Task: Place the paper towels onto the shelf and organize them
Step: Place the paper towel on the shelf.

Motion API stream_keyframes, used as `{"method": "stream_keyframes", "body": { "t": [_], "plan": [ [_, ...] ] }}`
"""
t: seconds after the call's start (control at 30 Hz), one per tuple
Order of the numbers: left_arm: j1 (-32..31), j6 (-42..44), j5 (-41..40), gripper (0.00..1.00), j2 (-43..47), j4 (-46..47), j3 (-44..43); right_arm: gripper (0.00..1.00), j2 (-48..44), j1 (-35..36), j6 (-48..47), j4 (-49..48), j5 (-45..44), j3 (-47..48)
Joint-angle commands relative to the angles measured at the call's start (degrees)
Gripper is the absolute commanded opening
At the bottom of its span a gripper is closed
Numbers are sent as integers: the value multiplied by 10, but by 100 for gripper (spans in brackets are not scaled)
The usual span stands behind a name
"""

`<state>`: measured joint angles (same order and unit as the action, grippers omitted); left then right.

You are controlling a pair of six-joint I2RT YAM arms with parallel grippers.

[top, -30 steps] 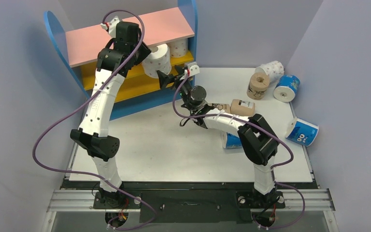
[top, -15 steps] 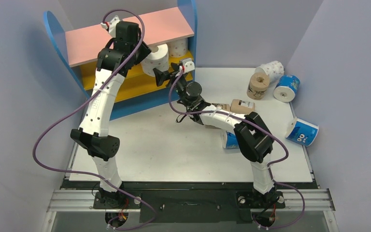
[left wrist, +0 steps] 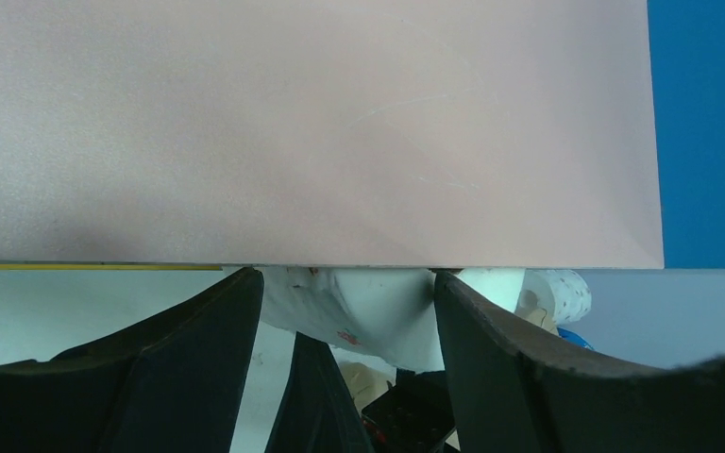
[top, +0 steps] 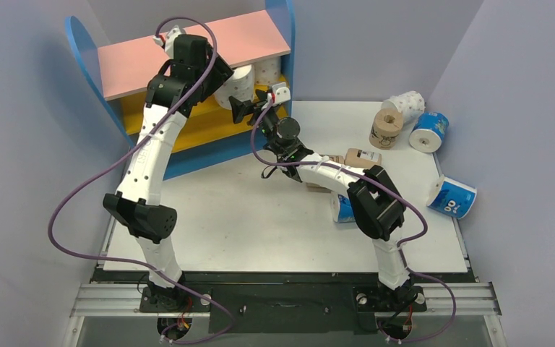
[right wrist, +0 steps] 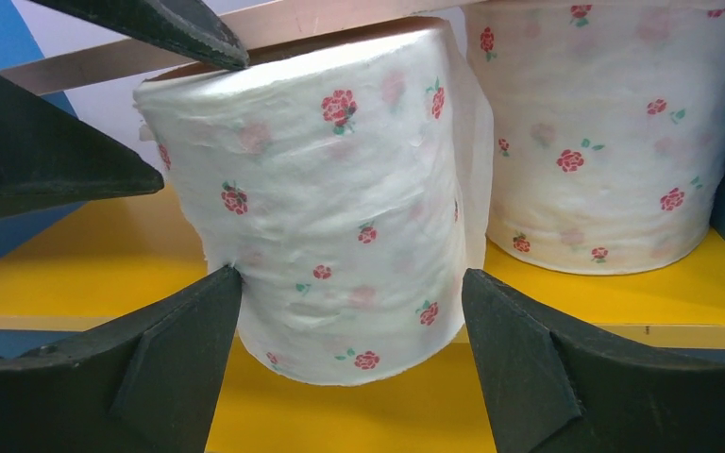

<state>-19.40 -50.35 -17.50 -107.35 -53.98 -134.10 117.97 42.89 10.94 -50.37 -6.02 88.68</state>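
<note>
Two grippers bracket one flowered roll [right wrist: 330, 208]. My right gripper [right wrist: 349, 274] gapes wide, a finger on each side, gripping nothing. My left gripper [left wrist: 345, 283] straddles it from above, jaws part-way apart; I cannot tell if it grips. The roll is at the yellow board [right wrist: 85, 274]'s front edge. Placing step, I judge; next, push it back beside the second flowered roll [right wrist: 614, 142] just beyond. The pink top board [left wrist: 293, 123] crowds overhead, and loose rolls [top: 386, 126] lie to the right of my right gripper.

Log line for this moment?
white rose-print paper roll: at yellow shelf board | left pincer: at roll top, grip unclear | right pincer: open, straddling roll
</note>
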Motion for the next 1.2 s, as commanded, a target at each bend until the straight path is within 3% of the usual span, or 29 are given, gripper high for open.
{"method": "stream_keyframes", "body": {
  "t": [0.0,0.13,0.37,0.5,0.77,1.17],
  "plan": [
    [0,1,13,65,60,48,30,82,-6,-4,1,-15,-9,27],
    [-3,2,18,70,104,81,94,82,-9,-4,0,-10,-10,26],
    [-17,17,10,89,184,121,166,82,-13,-3,0,-3,-10,26],
    [-43,45,-8,98,252,180,262,82,-12,-2,-1,6,-7,33],
    [-58,81,3,96,462,313,540,82,-4,2,-7,30,-10,60],
    [-57,101,-11,97,677,360,754,82,38,13,-18,63,-39,126]
  ]
}}
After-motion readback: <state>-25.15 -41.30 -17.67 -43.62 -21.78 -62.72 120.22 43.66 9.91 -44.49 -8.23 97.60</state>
